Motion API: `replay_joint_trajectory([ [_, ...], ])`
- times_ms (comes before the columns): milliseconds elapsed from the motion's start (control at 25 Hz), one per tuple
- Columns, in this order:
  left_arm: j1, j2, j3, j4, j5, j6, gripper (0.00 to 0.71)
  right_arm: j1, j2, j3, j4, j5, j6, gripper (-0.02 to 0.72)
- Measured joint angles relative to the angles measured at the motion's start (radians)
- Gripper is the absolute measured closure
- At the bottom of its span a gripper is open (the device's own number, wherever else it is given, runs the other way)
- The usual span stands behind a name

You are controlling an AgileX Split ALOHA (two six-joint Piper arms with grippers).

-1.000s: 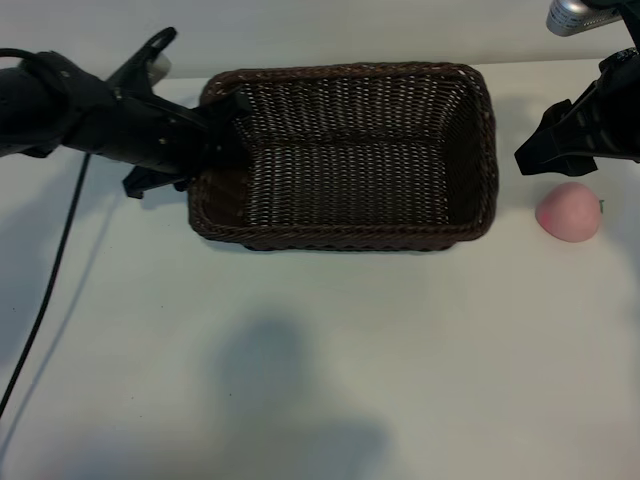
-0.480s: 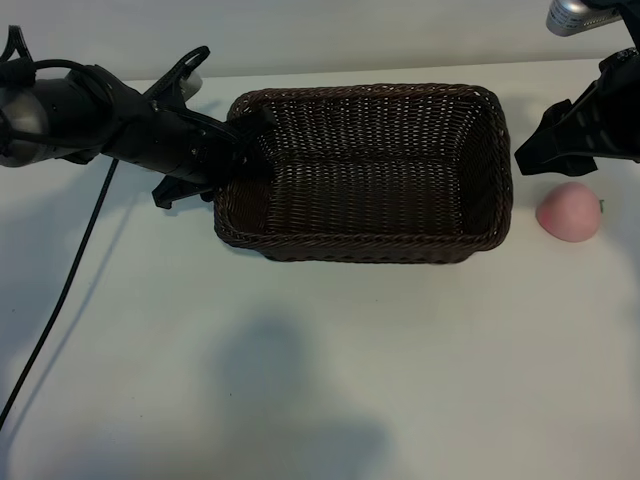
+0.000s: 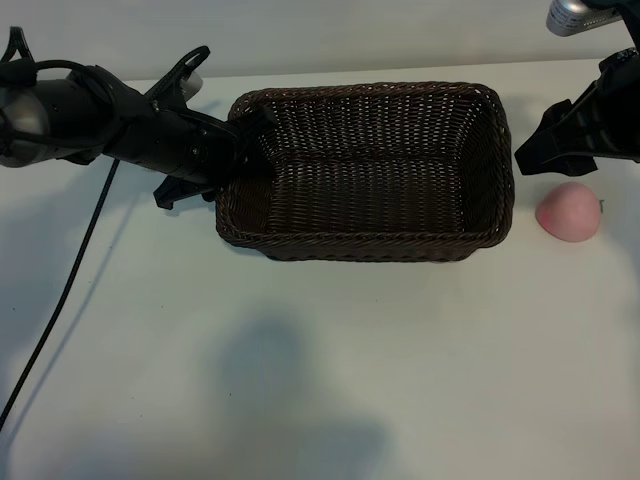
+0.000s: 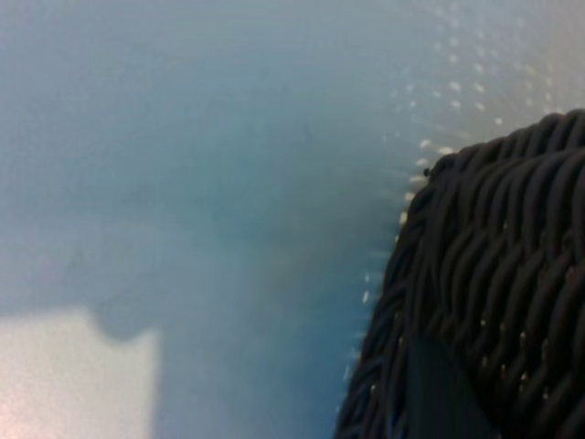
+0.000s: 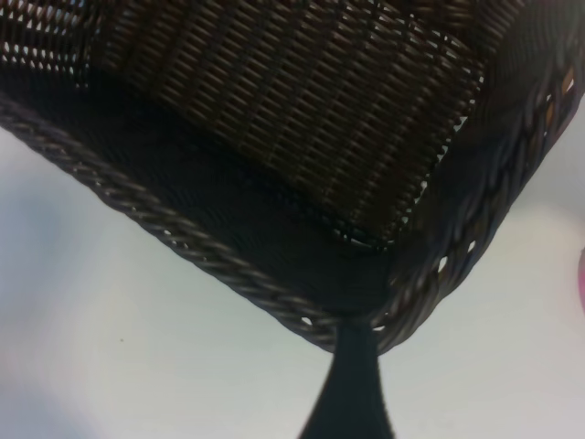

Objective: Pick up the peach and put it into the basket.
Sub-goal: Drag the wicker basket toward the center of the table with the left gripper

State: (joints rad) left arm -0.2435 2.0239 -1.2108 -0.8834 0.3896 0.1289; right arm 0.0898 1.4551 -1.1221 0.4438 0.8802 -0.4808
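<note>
The dark-brown woven basket point(image 3: 365, 247) stands at the middle of the table's back edge. My left gripper point(image 3: 240, 150) is shut on its left wall, one finger inside and one outside. The left wrist view shows that braided rim point(image 4: 494, 238) close up, with a dark finger point(image 4: 439, 393) against it. The pale-pink peach point(image 3: 568, 211) lies on the table just right of the basket. My right gripper point(image 3: 557, 162) hovers open just behind the peach, holding nothing. In the right wrist view one finger point(image 5: 352, 393) points at the basket's corner point(image 5: 366, 320), and the peach point(image 5: 581, 274) is a pink sliver at the edge.
A black cable point(image 3: 62, 290) trails from the left arm across the table's left side. A silver fixture point(image 3: 575, 14) sits at the back right corner. White tabletop point(image 3: 330, 380) stretches in front of the basket.
The left gripper dragged the basket to the right, closer to the peach, then came almost to rest. The right arm and the peach have not moved.
</note>
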Motion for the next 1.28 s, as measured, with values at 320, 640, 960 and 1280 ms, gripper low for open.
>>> replay_joint_trajectory([
  [320, 0.000, -0.003, 0.000, -0.013, 0.011, -0.004, 0.191, 0.000, 0.000, 0.000, 0.000, 0.001, 0.000, 0.108],
  [640, -0.001, -0.064, -0.001, 0.037, 0.022, -0.006, 0.058, 0.000, 0.000, 0.000, 0.000, 0.001, 0.000, 0.108],
  [960, -0.001, -0.135, -0.004, 0.111, 0.091, -0.011, 0.060, 0.000, 0.000, 0.000, 0.000, 0.002, 0.000, 0.108],
  [1280, -0.001, -0.237, -0.004, 0.236, 0.157, -0.063, 0.072, 0.000, 0.000, 0.000, 0.000, 0.022, 0.000, 0.108],
])
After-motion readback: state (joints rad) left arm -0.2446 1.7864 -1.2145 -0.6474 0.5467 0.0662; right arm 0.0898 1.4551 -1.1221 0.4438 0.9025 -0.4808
